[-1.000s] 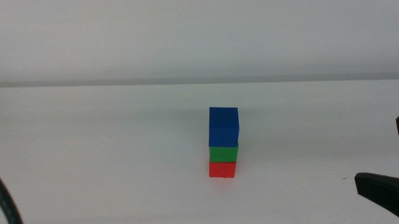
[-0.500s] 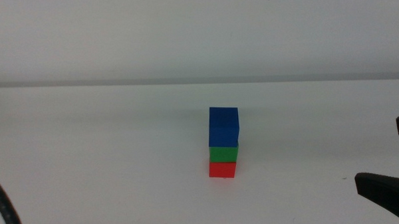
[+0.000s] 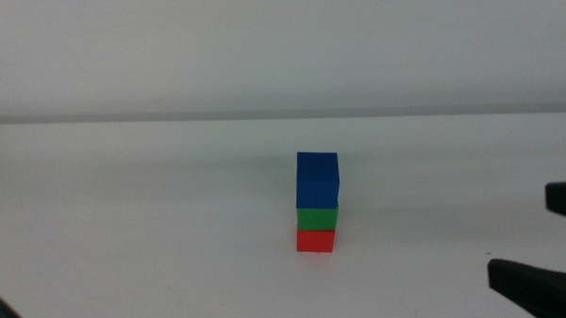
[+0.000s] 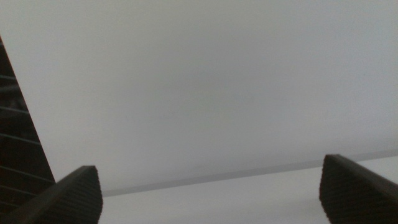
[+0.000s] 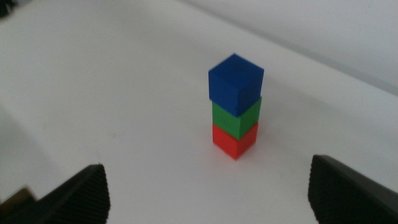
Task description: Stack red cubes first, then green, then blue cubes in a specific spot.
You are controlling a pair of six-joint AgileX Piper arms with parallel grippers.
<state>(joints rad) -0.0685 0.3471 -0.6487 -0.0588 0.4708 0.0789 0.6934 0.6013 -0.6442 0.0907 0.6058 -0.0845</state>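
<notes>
Since a second ago my right gripper [image 3: 541, 249] has edged down, jaws wide and empty. Blue cube [image 3: 318, 180] tops green cube [image 3: 317, 218] and red cube [image 3: 315, 240], so I judge stacking done; left gripper [image 4: 211, 193] waits wide, facing away.

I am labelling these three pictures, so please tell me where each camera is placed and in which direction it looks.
Middle view: looks forward and down over the table at the stack, blue cube on green cube on red cube; right gripper shows at the right edge.
Left wrist view: on the left arm, faces a blank wall; left gripper open, no cubes.
Right wrist view: on the right arm, faces the stack; jaws open.
Middle and right wrist views share the stack.
</notes>
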